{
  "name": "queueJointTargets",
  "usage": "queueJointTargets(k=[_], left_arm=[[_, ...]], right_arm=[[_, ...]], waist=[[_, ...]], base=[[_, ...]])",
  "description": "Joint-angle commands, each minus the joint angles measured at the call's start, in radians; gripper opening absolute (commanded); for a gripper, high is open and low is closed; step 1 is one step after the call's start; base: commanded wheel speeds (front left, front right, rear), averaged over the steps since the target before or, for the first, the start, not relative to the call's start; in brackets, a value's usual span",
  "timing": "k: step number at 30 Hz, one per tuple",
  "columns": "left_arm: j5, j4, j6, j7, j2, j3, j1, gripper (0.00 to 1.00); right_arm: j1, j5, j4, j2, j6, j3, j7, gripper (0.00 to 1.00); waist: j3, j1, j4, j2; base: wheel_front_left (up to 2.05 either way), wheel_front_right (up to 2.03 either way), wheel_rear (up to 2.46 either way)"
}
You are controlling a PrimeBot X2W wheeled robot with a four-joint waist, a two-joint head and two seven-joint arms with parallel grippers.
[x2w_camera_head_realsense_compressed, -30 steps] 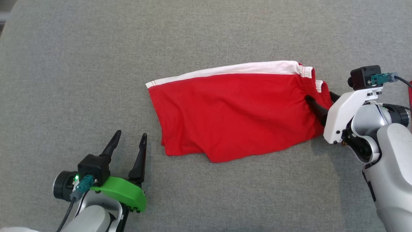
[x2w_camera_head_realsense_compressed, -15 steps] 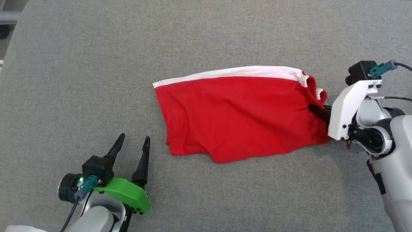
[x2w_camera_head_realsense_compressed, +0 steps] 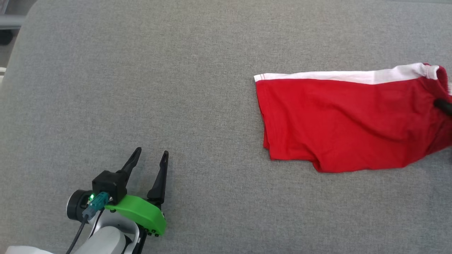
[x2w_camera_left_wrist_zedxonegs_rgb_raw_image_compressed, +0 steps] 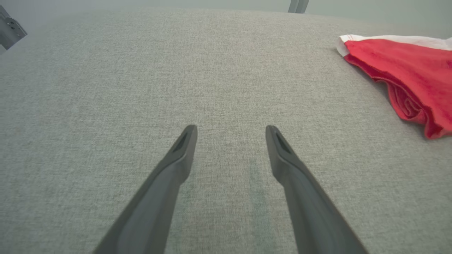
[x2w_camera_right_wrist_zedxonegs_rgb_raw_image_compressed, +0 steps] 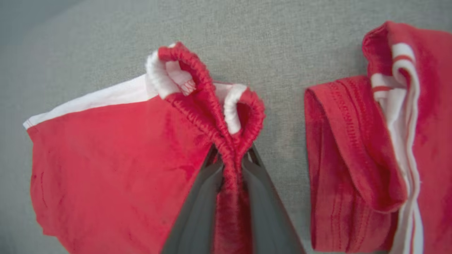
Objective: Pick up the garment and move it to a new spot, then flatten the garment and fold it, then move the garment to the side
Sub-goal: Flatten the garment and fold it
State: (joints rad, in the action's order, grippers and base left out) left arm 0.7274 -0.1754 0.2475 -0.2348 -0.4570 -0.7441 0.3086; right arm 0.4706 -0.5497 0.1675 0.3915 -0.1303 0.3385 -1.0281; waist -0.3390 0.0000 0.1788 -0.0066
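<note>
Nearest to you, your left tool (x2w_camera_head_realsense_compressed: 152, 151) is pointing away from you over the worktop (x2w_camera_head_realsense_compressed: 197, 70). Its two dark fingers are standing wide apart and holding nothing, and a bright green shell (x2w_camera_head_realsense_compressed: 139, 211) is capping its wrist. The worktop is wearing a grey woven cloth cover, finely textured and flat, rounding off at its far-left corner.

Further out and to your right, the garment (x2w_camera_head_realsense_compressed: 346, 123) is lying on that cloth, well apart from the left tool. It is a pair of soft red knit shorts, with a white band (x2w_camera_head_realsense_compressed: 335, 76) running along the far edge and loose creases crossing the front. At its right end your right tool (x2w_camera_right_wrist_zedxonegs_rgb_raw_image_compressed: 233, 151) is pinching the gathered elastic waistband (x2w_camera_right_wrist_zedxonegs_rgb_raw_image_compressed: 197, 81). The jaws are narrow, and the ribbed band is bunching into two loops above the fingertips.

Beside that grip and apart from it, a second red garment (x2w_camera_right_wrist_zedxonegs_rgb_raw_image_compressed: 353, 158) with white stripes is lying folded. Past the worktop's far edge, a grey metal bracket (x2w_camera_left_wrist_zedxonegs_rgb_raw_image_compressed: 9, 28) is showing; the rest of the room is too blurred to make out.
</note>
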Motion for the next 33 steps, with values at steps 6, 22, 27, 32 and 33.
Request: queueJointTargets(k=[6, 22, 27, 32, 33], left_arm=[[-0.02, 0.008, -0.014, -0.02, 0.01, 0.011, -0.004, 1.0], [-0.045, -0.016, -0.037, -0.029, 0.043, 0.009, 0.0, 1.0], [-0.047, -0.034, -0.037, -0.03, 0.052, 0.004, -0.009, 1.0], [-0.042, -0.043, -0.038, -0.03, 0.057, 0.001, -0.024, 1.0], [-0.04, -0.044, -0.038, -0.03, 0.057, 0.002, -0.029, 1.0]], right_arm=[[0.016, -0.073, -0.191, -0.189, -0.001, -0.074, -0.056, 0.0], [0.116, 0.057, 0.127, -0.34, -0.001, -0.436, 0.327, 0.0], [0.175, 0.022, 0.243, -0.34, -0.001, -0.505, 0.407, 0.0], [0.2, -0.011, 0.304, -0.339, -0.001, -0.58, 0.458, 1.0], [0.199, -0.019, 0.307, -0.339, -0.001, -0.589, 0.461, 1.0]], waist=[[0.01, 0.0, 0.002, 0.0066], [0.007, 0.0, 0.025, 0.0066], [0.021, 0.0, 0.028, 0.0066], [0.04, 0.0, 0.022, 0.0066], [0.045, 0.0, 0.019, 0.0066]], base=[[0.0, 0.0, 0.0], [0.0, 0.0, 0.0], [0.0, 0.0, 0.0], [0.0, 0.0, 0.0], [0.0, 0.0, 0.0]])
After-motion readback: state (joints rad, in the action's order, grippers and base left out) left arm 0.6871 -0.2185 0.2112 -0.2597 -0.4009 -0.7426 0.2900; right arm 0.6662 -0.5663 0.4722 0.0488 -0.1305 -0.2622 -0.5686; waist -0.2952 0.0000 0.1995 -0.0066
